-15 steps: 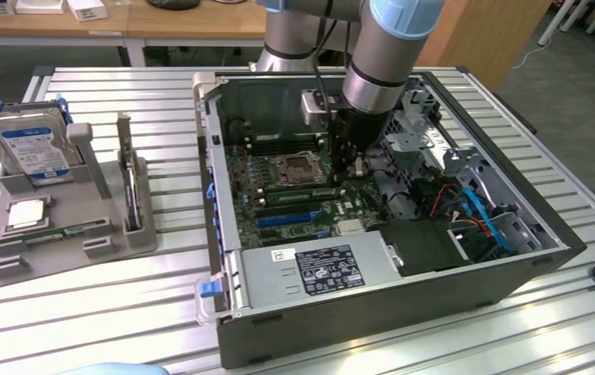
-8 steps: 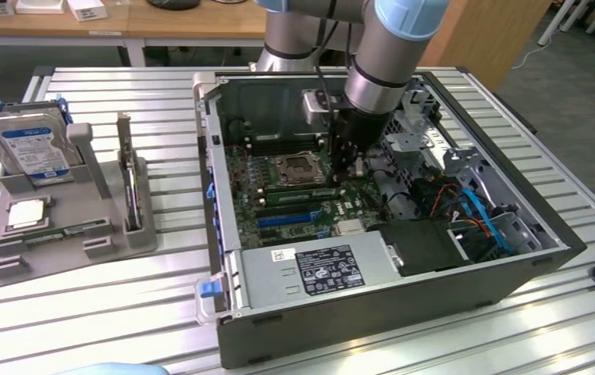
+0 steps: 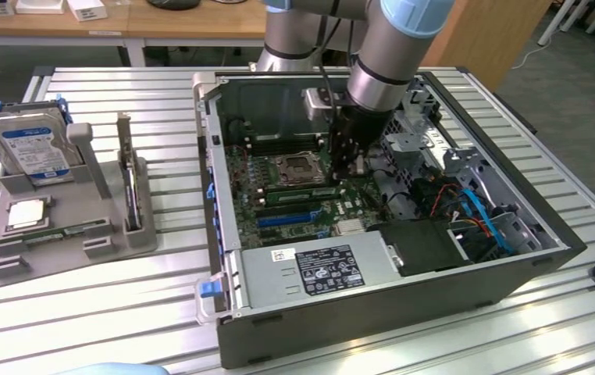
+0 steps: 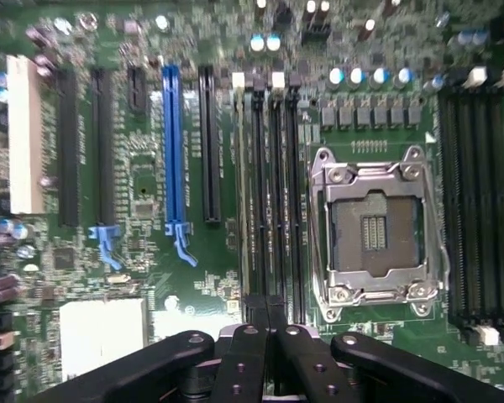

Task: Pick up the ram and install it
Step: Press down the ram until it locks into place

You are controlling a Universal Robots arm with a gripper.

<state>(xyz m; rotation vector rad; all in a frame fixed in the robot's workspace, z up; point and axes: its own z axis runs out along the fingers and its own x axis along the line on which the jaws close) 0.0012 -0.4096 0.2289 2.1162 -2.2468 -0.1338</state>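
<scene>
RAM stick [image 3: 311,192]: thin green board, seated in memory slot beside CPU socket [image 3: 297,167], directly under gripper [image 3: 347,173]. Jaws fully closed, fingertips together over slot bank; nothing visibly held. Wrist view: black parallel memory slots [image 4: 269,185], metal-framed empty socket [image 4: 376,227], blue expansion slot [image 4: 172,151]. Surroundings: open steel computer case [image 3: 381,312], silver power supply [image 3: 318,273], drive cage [image 3: 422,133]. Grey plastic fixture [image 3: 69,226] on slatted aluminium worktop [image 3: 100,328] holds hard drive [image 3: 32,148], well apart.
</scene>
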